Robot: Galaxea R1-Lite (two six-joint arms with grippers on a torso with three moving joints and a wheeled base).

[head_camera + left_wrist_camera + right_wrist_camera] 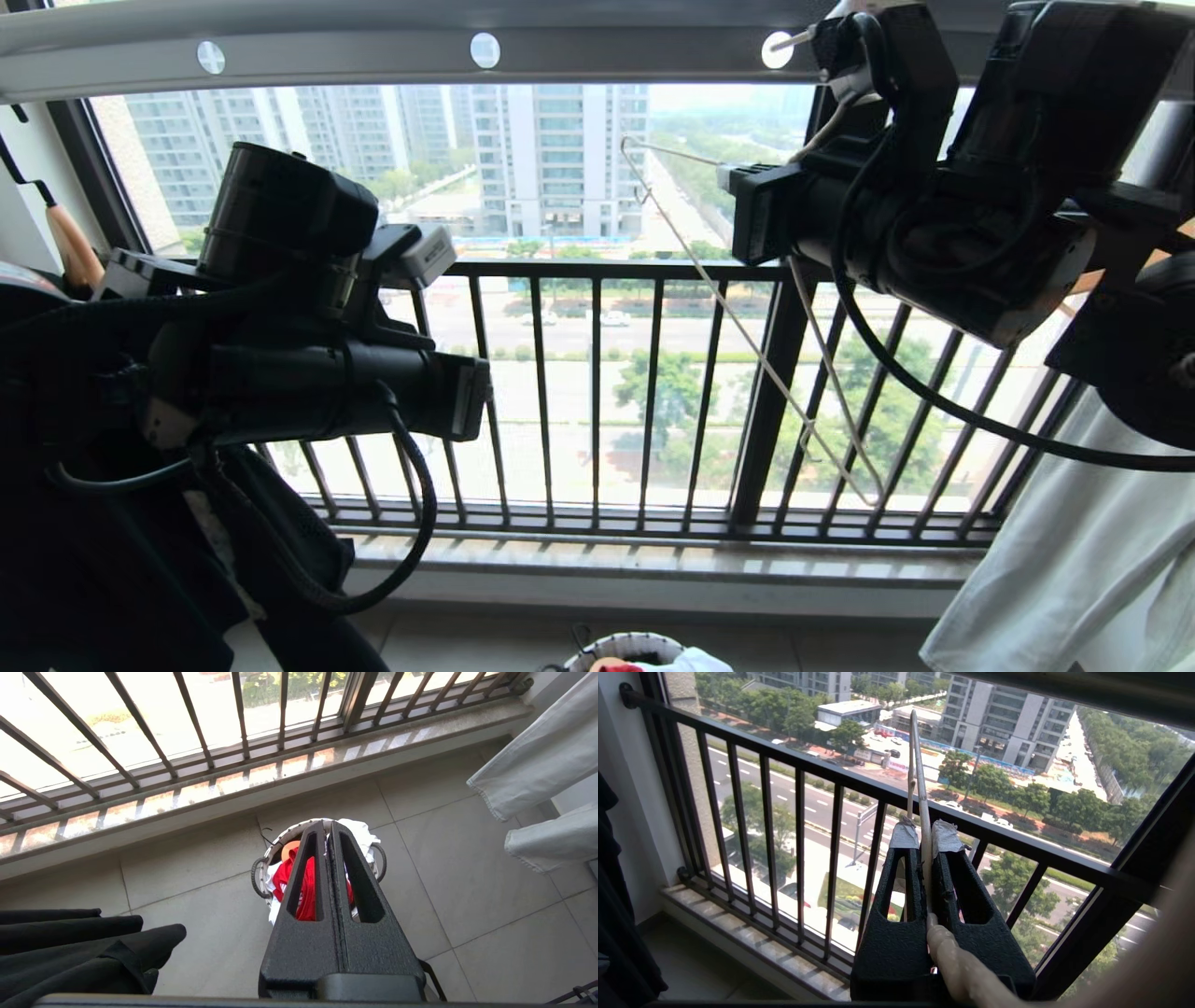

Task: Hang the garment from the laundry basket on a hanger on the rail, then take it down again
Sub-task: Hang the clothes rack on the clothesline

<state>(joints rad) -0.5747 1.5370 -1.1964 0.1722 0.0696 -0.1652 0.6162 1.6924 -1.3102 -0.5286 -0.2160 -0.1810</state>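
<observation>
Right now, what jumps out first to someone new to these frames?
The right gripper, raised before the balcony railing, is shut on the thin white hanger, just under the grey rail. Far below on the floor, the laundry basket holds the red garment; the left gripper hovers shut above it.

You see only the top rim of the laundry basket [627, 644], cut by the near edge of the head view. The hanger [747, 336] hook is partly hidden behind the right arm. In the left wrist view, the left claw [327, 828] covers most of the garment [306, 889].
</observation>
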